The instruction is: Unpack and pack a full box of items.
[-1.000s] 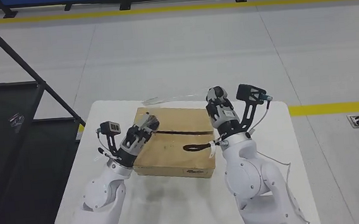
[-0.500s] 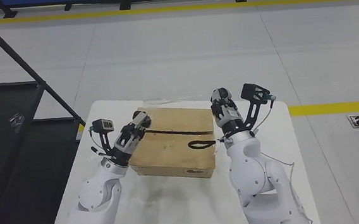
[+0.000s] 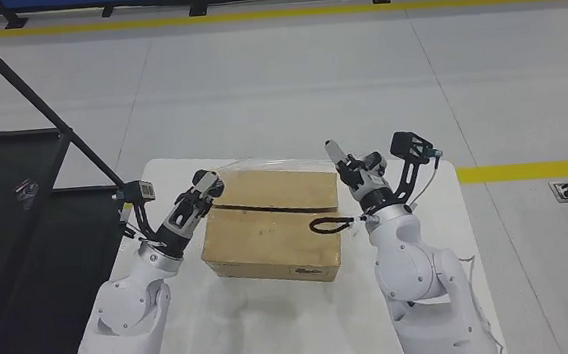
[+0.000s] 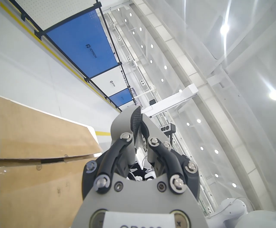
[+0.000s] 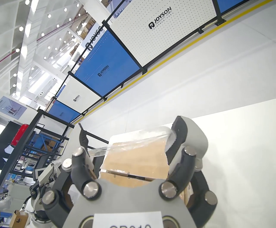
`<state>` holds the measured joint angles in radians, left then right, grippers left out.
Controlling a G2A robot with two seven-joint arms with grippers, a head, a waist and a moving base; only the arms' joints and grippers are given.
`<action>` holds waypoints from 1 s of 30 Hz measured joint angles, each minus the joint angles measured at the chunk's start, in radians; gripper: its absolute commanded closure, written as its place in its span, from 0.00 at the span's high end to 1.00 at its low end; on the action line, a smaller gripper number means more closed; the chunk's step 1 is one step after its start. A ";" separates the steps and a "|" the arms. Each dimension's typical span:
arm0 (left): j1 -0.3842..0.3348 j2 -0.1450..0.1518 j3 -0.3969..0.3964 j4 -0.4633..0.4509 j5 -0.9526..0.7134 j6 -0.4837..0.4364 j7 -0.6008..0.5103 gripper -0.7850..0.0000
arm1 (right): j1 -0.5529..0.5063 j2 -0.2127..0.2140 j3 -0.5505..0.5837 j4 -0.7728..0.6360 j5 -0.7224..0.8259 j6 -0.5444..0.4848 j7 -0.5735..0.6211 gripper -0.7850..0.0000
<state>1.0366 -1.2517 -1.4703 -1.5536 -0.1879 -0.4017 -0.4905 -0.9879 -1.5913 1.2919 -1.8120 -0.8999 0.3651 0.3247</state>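
A closed cardboard box (image 3: pixel 268 228) sits in the middle of the white table (image 3: pixel 265 319), a dark seam running across its top flaps. A strip of clear tape (image 3: pixel 273 161) stretches along the box's far edge. My left gripper (image 3: pixel 210 179) is at the box's far left corner, pointing up, with its fingers pressed together (image 4: pixel 138 114) on what looks like an end of the tape. My right gripper (image 3: pixel 353 157) stands open at the far right corner. The tape (image 5: pixel 133 141) spans its fingers and sticks to one pad (image 5: pixel 172 138), above the box (image 5: pixel 133 155).
A black cable loop (image 3: pixel 330 224) lies over the box's right edge beside the right arm. A black metal frame (image 3: pixel 38 106) and a dark panel (image 3: pixel 17 228) stand to the left of the table. Bare table lies in front of the box.
Both arms have drawn apart: the left gripper moved left off the box top to its corner, the right gripper moved right and its fingers spread open. The cable loop shifted right.
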 measured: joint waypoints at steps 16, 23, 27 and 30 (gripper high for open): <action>-0.021 0.026 -0.053 -0.024 0.064 0.075 -0.118 0.00 | 0.040 0.023 0.014 0.101 -0.072 -0.190 0.118 1.00; -0.107 0.039 -0.047 -0.075 0.097 0.100 -0.223 0.00 | 0.070 0.037 0.008 0.191 -0.055 -0.381 0.204 1.00; -0.146 0.041 -0.034 -0.096 0.077 0.110 -0.239 0.00 | 0.086 0.046 0.039 0.257 0.049 -0.520 0.244 1.00; -0.177 0.042 -0.026 -0.102 0.058 0.119 -0.239 0.00 | 0.096 0.057 0.081 0.306 0.126 -0.633 0.272 1.00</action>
<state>0.8598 -1.2102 -1.4967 -1.6552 -0.1294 -0.2830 -0.7295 -0.8918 -1.5340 1.3724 -1.5059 -0.7738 -0.2682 0.5966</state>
